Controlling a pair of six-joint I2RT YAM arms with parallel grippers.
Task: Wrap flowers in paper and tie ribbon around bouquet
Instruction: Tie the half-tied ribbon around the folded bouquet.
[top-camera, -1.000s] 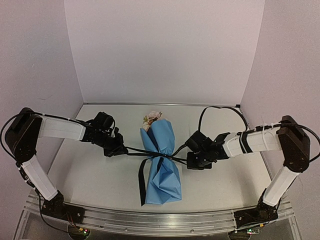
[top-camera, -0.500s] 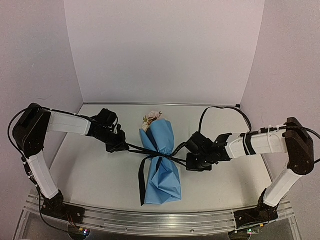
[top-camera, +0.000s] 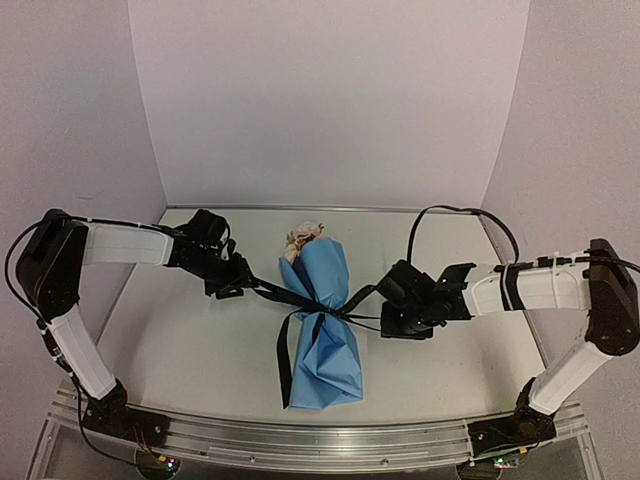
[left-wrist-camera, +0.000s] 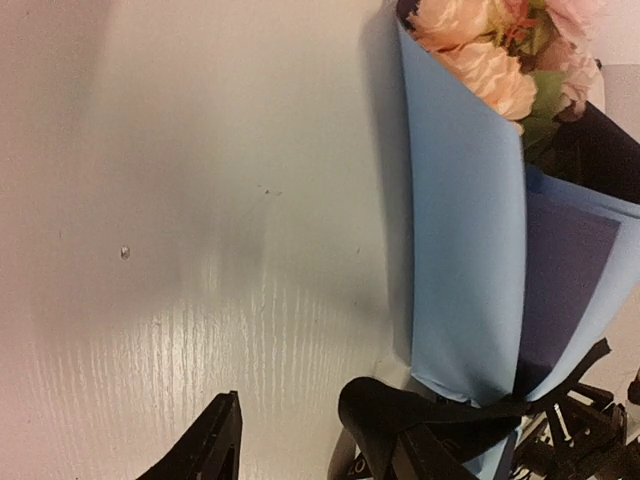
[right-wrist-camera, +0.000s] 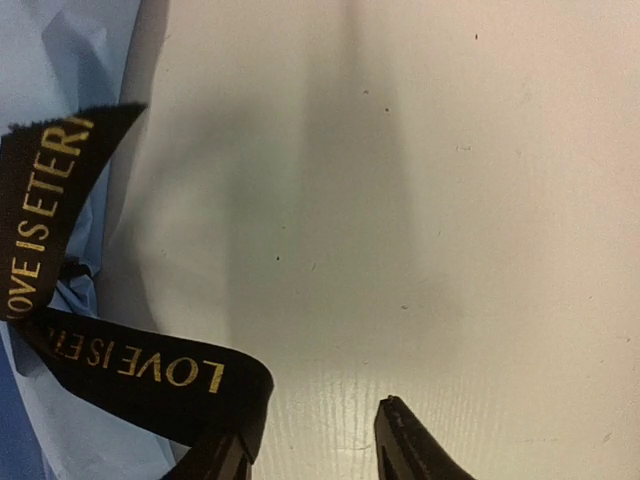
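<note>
Bouquet (top-camera: 325, 350) lies mid-table (top-camera: 170, 350), rose heads (top-camera: 306, 237) toward back wall, paper's foot near front edge. Black ribbon (top-camera: 281, 360) cinches waist, one tail trailing down left side. Left hand (top-camera: 235, 285) released, fingers apart, ribbon draped over one finger. Right hand (top-camera: 390, 316) likewise released, lettered ribbon across one finger. Bare table flanks bouquet on both sides.

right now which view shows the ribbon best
The top external view: the ribbon shows as a band around the bouquet, with its ends out to both sides. The right wrist view shows only a gold-lettered loop; the left wrist view shows a short black piece.
</note>
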